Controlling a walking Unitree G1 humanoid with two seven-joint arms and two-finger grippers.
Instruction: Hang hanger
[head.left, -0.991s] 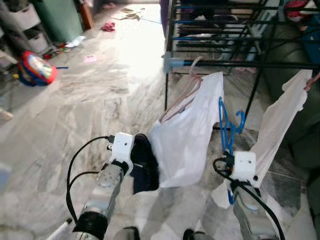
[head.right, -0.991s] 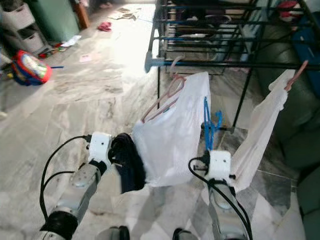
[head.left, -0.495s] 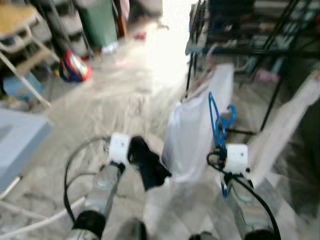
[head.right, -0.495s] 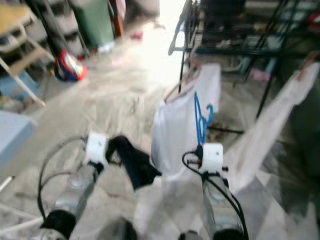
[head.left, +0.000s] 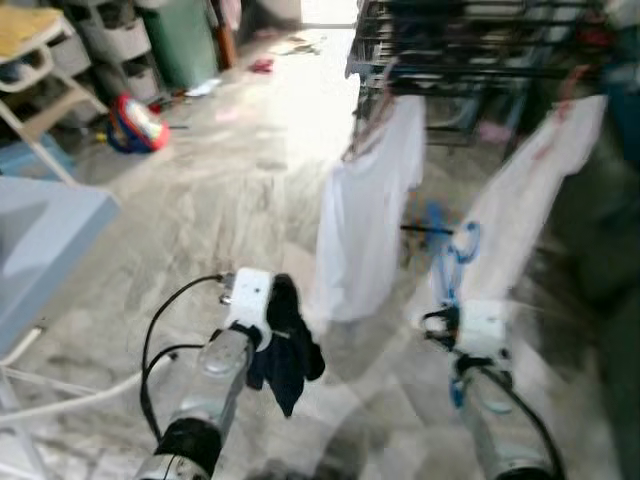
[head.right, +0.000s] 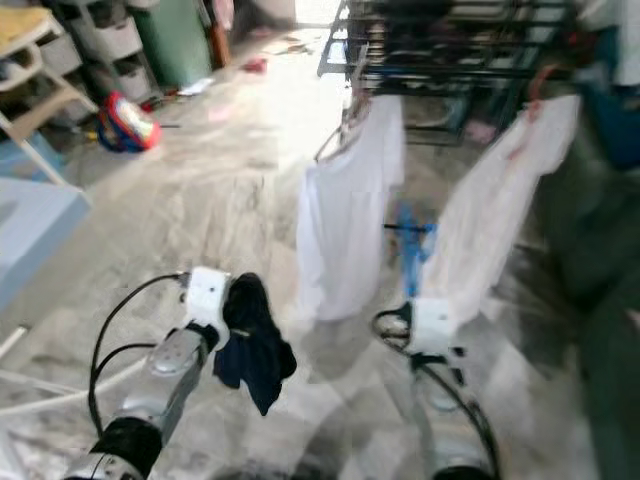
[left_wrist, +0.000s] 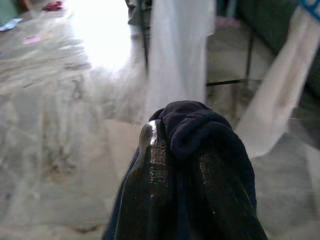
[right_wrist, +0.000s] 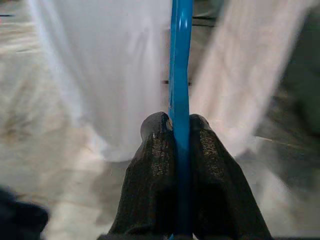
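The right gripper (right_wrist: 181, 131) had its fingers (right_wrist: 156, 150) clenched on the blue hanger (head.left: 447, 255), which stood upright in front of the robot, below and short of the black drying rack (head.left: 470, 55). The left gripper (left_wrist: 172, 137) gripped a dark cloth (head.left: 285, 345) that drooped over its fingers. Two white shirts (head.left: 368, 215) hung from the rack above the marble floor (head.left: 220, 190). The head views were blurred.

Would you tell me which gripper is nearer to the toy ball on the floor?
Left. The left gripper, holding a dark cloth, is on the toy ball's side; the right gripper is farther across.
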